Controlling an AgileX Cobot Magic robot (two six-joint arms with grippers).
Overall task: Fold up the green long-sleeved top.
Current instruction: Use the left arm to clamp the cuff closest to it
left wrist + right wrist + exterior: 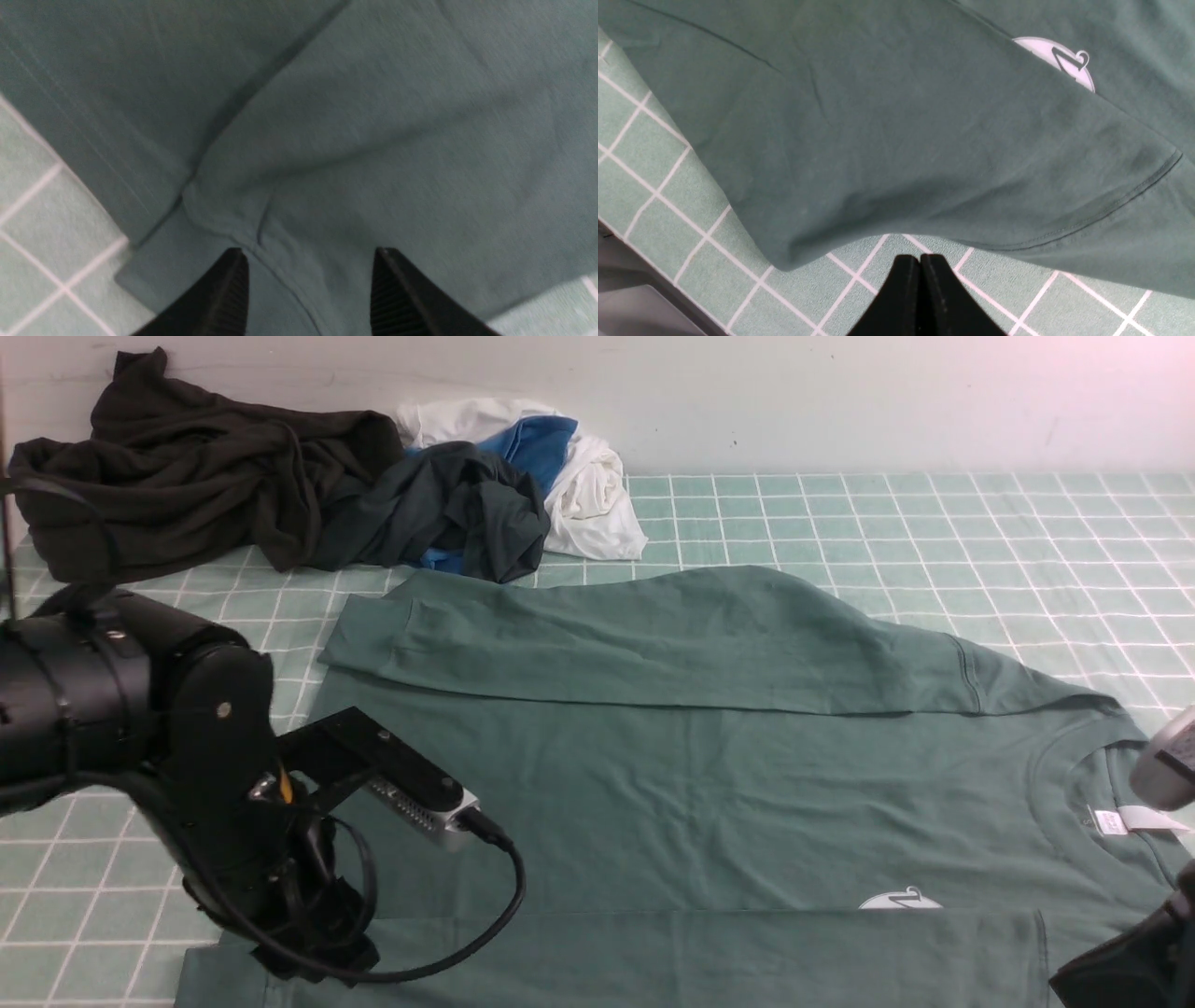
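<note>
The green long-sleeved top (672,784) lies flat on the checked cloth with its neck to the right. Its white neck label (1111,821) and white chest logo (899,900) show. The far sleeve (607,635) is folded across the body, and the near sleeve (653,957) lies along the front edge. My left gripper (308,254) is open, close over the near sleeve's cuff (224,224), with its jaws still above the fabric. In the front view the left arm (187,756) hides it. My right gripper (920,256) is shut and empty over bare cloth beside the top's edge (878,205).
A pile of clothes lies at the back left: a brownish-black garment (187,467), a dark green-black one (448,513), and white and blue cloth (579,476). The checked tablecloth (934,523) runs to the back wall. The table's front edge (626,298) is near my right gripper.
</note>
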